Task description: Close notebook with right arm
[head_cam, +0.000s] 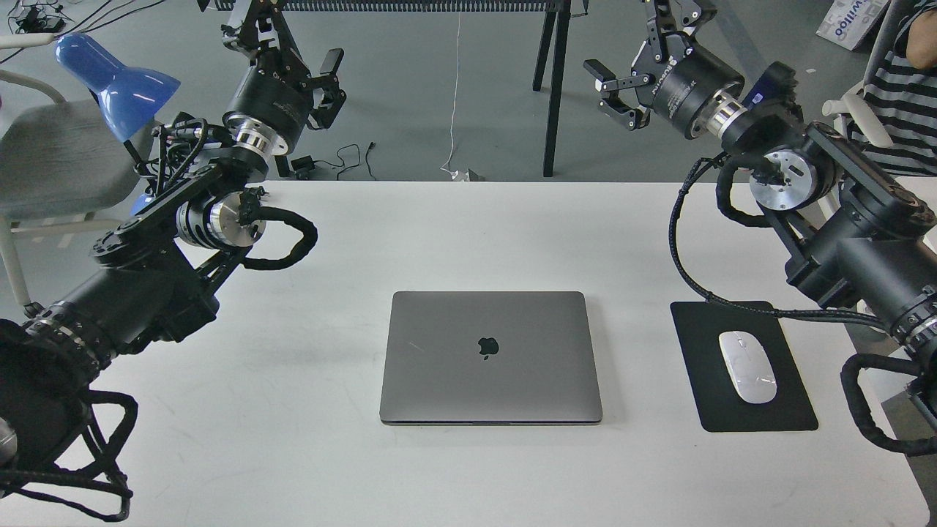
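Note:
The notebook (490,356) is a slim space-grey laptop lying flat in the middle of the white table (468,234). Its lid is down and the black apple logo faces up. My right arm (827,212), with the small blue module near its wrist, comes in from the right. Its gripper (644,51) is held high beyond the table's far edge, well away from the notebook, fingers spread and empty. My left gripper (289,51) is raised at the far left, also spread and empty.
A black mouse pad (739,366) with a white mouse (747,366) lies right of the notebook, under my right arm. A blue desk lamp (117,80) and a grey chair (51,161) stand at the left. A person in a striped shirt (900,102) sits at the far right.

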